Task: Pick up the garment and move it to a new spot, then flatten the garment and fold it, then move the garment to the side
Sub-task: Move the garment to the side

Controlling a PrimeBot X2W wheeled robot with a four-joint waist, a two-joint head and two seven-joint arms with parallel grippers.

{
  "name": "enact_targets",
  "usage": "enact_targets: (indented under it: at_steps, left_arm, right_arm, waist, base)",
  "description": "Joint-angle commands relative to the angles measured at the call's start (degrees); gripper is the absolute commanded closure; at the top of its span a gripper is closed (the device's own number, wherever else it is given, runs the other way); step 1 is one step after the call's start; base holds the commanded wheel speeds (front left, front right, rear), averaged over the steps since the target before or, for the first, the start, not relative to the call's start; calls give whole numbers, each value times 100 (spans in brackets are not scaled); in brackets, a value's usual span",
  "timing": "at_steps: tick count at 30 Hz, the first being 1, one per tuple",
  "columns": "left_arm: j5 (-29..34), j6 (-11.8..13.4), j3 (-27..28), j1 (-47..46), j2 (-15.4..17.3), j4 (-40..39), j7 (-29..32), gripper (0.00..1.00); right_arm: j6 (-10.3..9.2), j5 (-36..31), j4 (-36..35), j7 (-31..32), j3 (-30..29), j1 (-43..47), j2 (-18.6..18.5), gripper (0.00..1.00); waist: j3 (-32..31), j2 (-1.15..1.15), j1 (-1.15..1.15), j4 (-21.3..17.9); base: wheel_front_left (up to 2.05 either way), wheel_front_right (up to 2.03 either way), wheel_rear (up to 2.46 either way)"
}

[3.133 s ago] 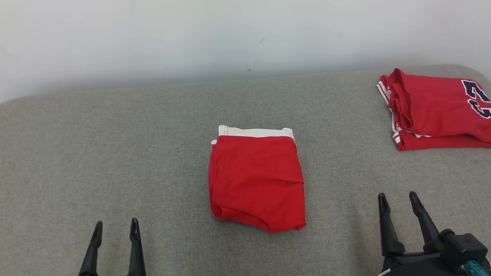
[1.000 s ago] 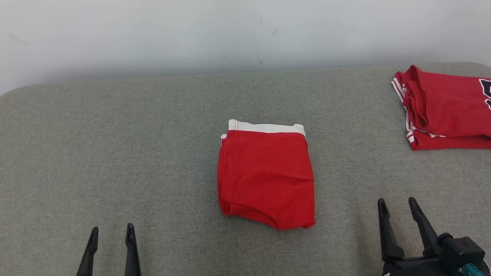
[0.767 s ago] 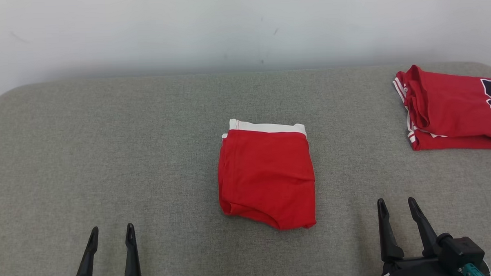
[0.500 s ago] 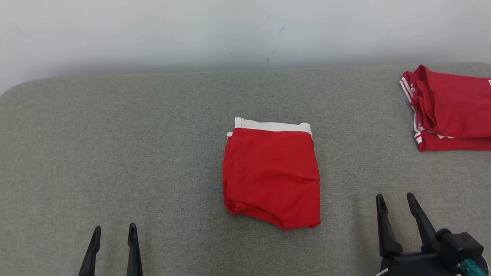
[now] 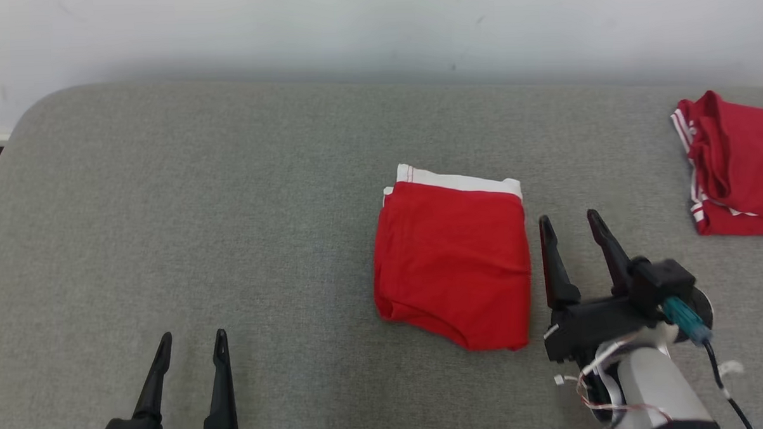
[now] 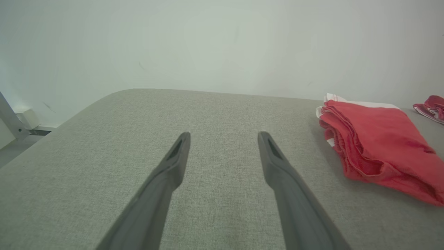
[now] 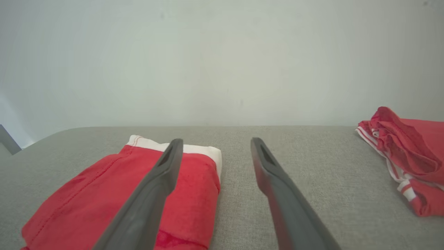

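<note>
Right gripper, wide open and empty, sat just right of the folded garment, frame centre; likely staged for its edge. Left gripper, lower left: open, empty.

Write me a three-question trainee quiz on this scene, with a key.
1. True or false: the right gripper is shut on the folded red shorts.
2. Where does the striped red garment lie on the grey surface? A: far right. B: near left corner. C: under the shorts.
3. Fill in: the shorts' waistband is ___.
Key: 1 false, it stands open; 2 A; 3 white.
</note>
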Motion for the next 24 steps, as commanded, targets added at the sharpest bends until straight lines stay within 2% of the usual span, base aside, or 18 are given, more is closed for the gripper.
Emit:
enact_targets:
  at_steps: [1, 6, 10, 18, 24]
  left_arm:
    - [-76, -16, -18, -62, -3, 20, -9, 0]
    - [-106, -10, -95, -147, -2, 76, -9, 0]
    - [-122, -7, -115, -185, -3, 106, -9, 0]
    - [-73, -20, -107, -186, -3, 119, -9, 0]
    - [-64, -32, -147, -233, -3, 124, -9, 0]
  right_arm:
    - [-16, -27, 135, 23, 0, -84, 11, 0]
    - [-16, -18, 1297, 444, -49, -861, 11, 0]
    - [-17, 54, 1886, 652, -11, -1162, 8, 0]
    - [-16, 131, 2524, 740, 21, -1203, 9, 0]
    - [-16, 723, 2823, 951, 420, -1201, 14, 0]
  waist:
    - [132, 0, 0, 141]
    - [252, 0, 0, 330]
    - [262, 0, 0, 406]
    - [218, 0, 0, 367]
    - [239, 0, 0, 310]
  base:
    - [0, 0, 0]
    - [0, 0, 0]
    - [0, 0, 0]
    - [0, 0, 0]
    - [0, 0, 0]
